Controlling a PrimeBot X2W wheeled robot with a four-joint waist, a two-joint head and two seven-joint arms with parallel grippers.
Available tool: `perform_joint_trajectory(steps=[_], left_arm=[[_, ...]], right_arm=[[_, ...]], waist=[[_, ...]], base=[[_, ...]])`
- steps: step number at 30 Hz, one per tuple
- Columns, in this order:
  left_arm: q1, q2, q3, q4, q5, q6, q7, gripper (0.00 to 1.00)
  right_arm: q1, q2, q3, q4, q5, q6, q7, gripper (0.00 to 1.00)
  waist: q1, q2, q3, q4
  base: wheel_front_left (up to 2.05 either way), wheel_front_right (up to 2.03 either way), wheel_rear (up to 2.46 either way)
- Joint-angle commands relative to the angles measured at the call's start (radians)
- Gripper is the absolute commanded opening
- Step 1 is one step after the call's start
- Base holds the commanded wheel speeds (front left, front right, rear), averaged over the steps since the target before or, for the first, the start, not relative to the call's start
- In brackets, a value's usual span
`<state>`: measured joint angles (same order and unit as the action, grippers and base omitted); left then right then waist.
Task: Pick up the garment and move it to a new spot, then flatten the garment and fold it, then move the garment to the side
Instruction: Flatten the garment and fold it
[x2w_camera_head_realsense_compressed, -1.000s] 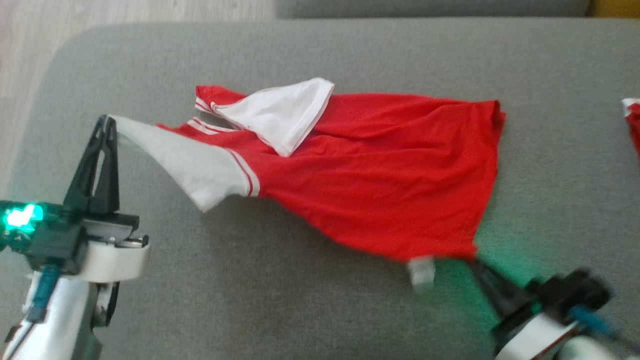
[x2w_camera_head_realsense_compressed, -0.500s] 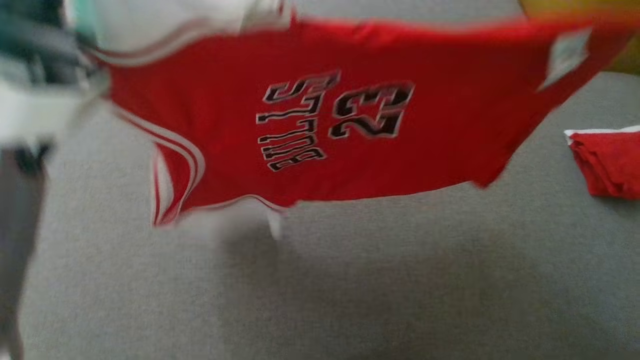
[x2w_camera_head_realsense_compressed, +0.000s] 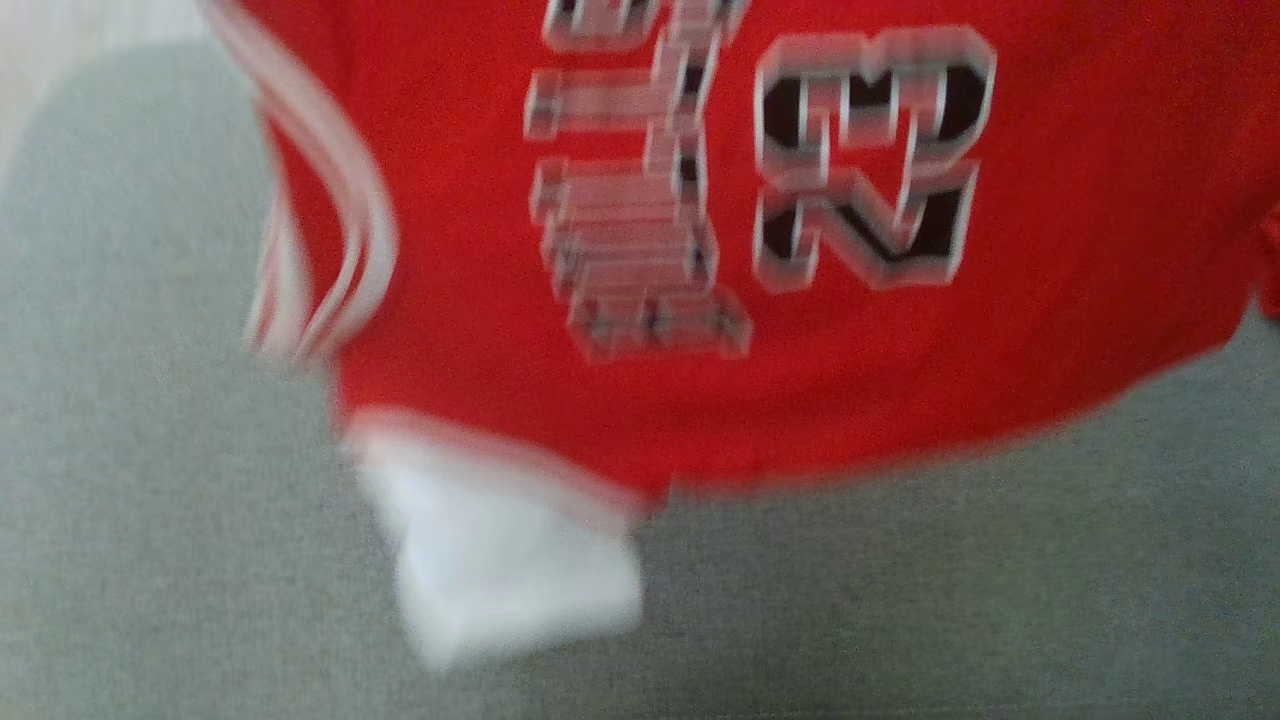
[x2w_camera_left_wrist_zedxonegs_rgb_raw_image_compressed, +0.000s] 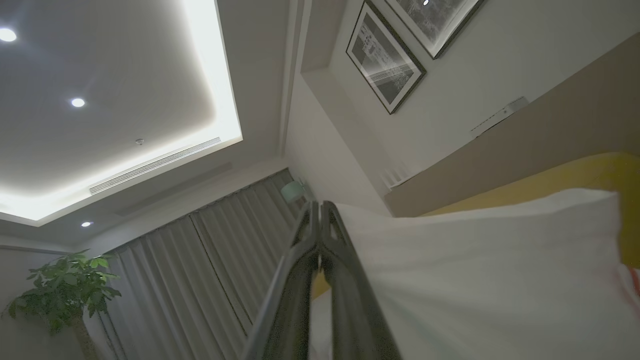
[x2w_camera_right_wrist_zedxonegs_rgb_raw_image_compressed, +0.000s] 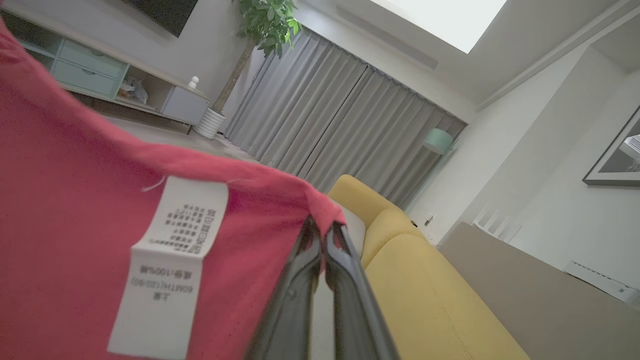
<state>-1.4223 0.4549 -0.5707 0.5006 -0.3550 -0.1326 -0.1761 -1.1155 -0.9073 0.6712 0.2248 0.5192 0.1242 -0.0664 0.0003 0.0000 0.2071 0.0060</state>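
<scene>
Left pincer (x2w_camera_left_wrist_zedxonegs_rgb_raw_image_compressed: 320, 212) clamped on white sleeve (x2w_camera_left_wrist_zedxonegs_rgb_raw_image_compressed: 475, 280); right pincer (x2w_camera_right_wrist_zedxonegs_rgb_raw_image_compressed: 324, 230) clamped on red jersey (x2w_camera_right_wrist_zedxonegs_rgb_raw_image_compressed: 60, 210) hem corner. Risk: hard swing pulls thin edge grips loose, jersey drops crumpled.

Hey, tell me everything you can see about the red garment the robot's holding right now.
The garment is a red jersey of thin, soft-looking knit with white sleeves, white striped trim and blurred black-and-white lettering. It hangs spread above the grey cushion, one white sleeve dangling lowest. The left gripper pinches a white sleeve edge; the right gripper pinches a red corner near a white care label.
</scene>
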Motion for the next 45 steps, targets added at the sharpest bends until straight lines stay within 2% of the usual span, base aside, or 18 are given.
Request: perform_joint_trajectory(steps=[1,2,6,10,15,19,24,28,34,36,41,45], left_arm=[[-0.124,0.028,0.020,0.056,0.040,0.007,-0.033,0.00],[-0.124,0.028,0.020,0.056,0.040,0.007,-0.033,0.00],[-0.222,-0.021,0.026,0.129,0.076,0.039,-0.076,0.00],[-0.242,-0.042,0.038,0.128,0.079,0.031,-0.085,0.00],[-0.156,-0.028,0.066,0.034,0.077,0.020,-0.085,0.00],[-0.027,-0.002,0.086,-0.036,0.062,0.014,-0.085,0.00],[0.198,0.027,0.075,-0.147,0.032,0.007,-0.085,0.00],[0.438,0.061,0.055,-0.259,0.022,0.013,-0.086,0.00],[0.856,0.125,0.035,-0.445,-0.002,0.093,-0.086,0.00],[0.979,0.129,0.029,-0.495,-0.028,0.112,-0.086,0.00],[1.245,0.125,0.025,-0.512,-0.078,0.145,-0.086,0.00],[1.391,0.106,0.008,-0.483,-0.101,0.149,-0.086,0.00]], right_arm=[[-0.080,0.015,0.022,0.079,-0.003,0.007,-0.036,0.00],[-0.080,0.015,0.022,0.079,-0.003,0.007,-0.036,0.00],[-0.211,0.042,0.049,0.210,-0.037,0.007,-0.120,0.00],[-0.283,0.039,0.073,0.284,-0.080,0.007,-0.165,0.00],[-0.283,0.016,0.115,0.326,-0.101,0.007,-0.186,0.00],[-0.233,0.010,0.125,0.348,-0.093,0.007,-0.193,0.00],[-0.095,-0.003,0.132,0.328,-0.093,0.007,-0.195,0.00],[0.073,-0.014,0.092,0.286,-0.081,0.007,-0.195,0.00],[0.408,-0.018,-0.028,0.196,-0.082,0.007,-0.195,0.00],[0.518,-0.004,-0.079,0.169,-0.087,0.007,-0.195,0.00],[0.751,0.046,-0.174,0.121,-0.149,0.007,-0.195,0.00],[0.905,0.073,-0.227,0.098,-0.180,0.007,-0.195,0.00]], waist=[[-0.0003,0.0000,0.115,0.019],[-0.0003,0.0000,0.115,0.019],[-0.0003,0.0000,0.167,0.028],[-0.0003,0.0000,0.196,0.039],[-0.0003,0.0000,0.222,0.061],[-0.0003,0.0000,0.233,0.072],[-0.0003,0.0000,0.218,0.086],[-0.0003,0.0000,0.181,0.086],[-0.0003,0.0000,0.125,0.076],[-0.0003,0.0000,0.106,0.070],[-0.0003,0.0000,0.043,0.049],[-0.0003,0.0000,-0.004,0.043]], base=[[0.00,0.00,0.00],[0.00,0.00,0.00],[0.00,0.00,0.00],[0.00,0.00,0.00],[0.00,0.00,0.00],[0.00,0.00,0.00],[0.00,0.00,0.00],[0.00,0.00,0.00],[0.00,0.00,0.00],[0.00,0.00,0.00],[0.00,0.00,0.00],[0.00,0.00,0.00]])
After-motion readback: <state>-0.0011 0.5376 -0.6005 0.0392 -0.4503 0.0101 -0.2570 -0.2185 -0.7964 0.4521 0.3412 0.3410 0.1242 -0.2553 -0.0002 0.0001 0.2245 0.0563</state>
